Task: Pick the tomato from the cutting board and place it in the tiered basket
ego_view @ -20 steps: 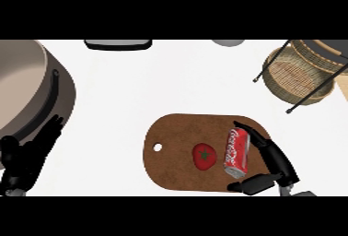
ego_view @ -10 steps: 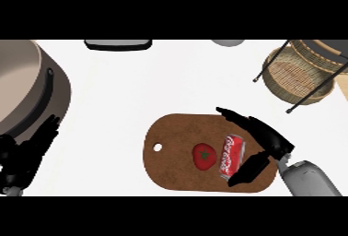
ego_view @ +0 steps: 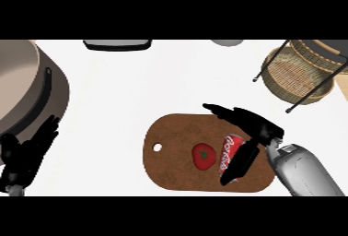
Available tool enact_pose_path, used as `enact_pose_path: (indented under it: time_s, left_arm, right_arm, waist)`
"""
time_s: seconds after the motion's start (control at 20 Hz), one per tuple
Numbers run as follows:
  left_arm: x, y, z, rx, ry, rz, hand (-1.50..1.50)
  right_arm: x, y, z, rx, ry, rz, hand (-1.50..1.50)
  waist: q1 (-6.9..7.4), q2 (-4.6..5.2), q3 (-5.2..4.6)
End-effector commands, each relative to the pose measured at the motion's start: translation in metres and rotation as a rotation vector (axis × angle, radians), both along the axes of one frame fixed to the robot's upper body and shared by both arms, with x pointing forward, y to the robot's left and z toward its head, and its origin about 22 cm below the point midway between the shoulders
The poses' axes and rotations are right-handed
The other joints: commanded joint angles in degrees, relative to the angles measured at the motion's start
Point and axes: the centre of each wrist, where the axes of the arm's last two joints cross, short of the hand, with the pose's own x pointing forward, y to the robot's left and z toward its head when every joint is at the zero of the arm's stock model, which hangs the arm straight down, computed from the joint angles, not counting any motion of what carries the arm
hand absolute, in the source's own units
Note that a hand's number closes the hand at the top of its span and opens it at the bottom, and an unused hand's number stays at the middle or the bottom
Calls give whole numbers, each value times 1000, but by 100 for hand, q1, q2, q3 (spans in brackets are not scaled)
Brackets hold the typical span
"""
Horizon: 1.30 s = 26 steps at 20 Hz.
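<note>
One white counter top [ego_view: 136, 92], bare through the middle, seen from steeply above. At five o'clock, a brown wooden cutting board [ego_view: 176, 170] with a small hole near its left edge. On the board's middle, a round red tomato with a green stem [ego_view: 203, 155], just left of a red soda can [ego_view: 228, 152] lying on its side. At two o'clock, a woven tiered basket on a dark wire frame [ego_view: 299, 73], well apart from the board, cut off by the right edge. At nine o'clock, a large grey pot with a black handle [ego_view: 34, 87], only partly in view. Along the top edge, a dark tray-like thing [ego_view: 117, 44] and a grey round thing [ego_view: 228, 42], both cropped, hard to name. Right hand [ego_view: 255, 129] black, spread, fingers straight, over the board's upper right and across the can, not closed round the tomato. Left hand [ego_view: 27, 152] at eight o'clock, open, fingers up, beside the pot. Open counter between board and basket.
</note>
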Motion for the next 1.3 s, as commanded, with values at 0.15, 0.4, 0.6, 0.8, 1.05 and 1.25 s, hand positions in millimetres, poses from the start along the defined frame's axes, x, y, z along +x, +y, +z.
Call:
enact_pose_path:
  time_s: [0.15,0.4,0.6,0.8,1.05,1.25]
  left_arm:
    - [-1,5,-7,10,9,13,0]
    - [6,-5,0,5,-5,5,0]
    - [-4,-15,-7,-2,2,0,0]
    - [12,-2,18,-22,11,4,0]
    - [-5,22,1,6,1,24,0]
    - [0,-4,-15,-8,-2,5,0]
  right_arm:
    - [-16,-13,17,-156,48,10,-150]
    - [-6,-20,4,-172,97,-35,-150]
    - [-10,-24,-16,-132,125,-24,-150]
    - [-4,-34,-26,-105,149,1,-150]
    - [-26,-44,-41,-91,125,-9,-150]
    - [-8,-12,-41,-74,111,-12,-150]
  waist:
    - [-35,-6,1]
    - [-15,1,3]
    - [-5,2,4]
    - [-9,4,4]
    - [-24,1,3]
    - [-11,3,3]
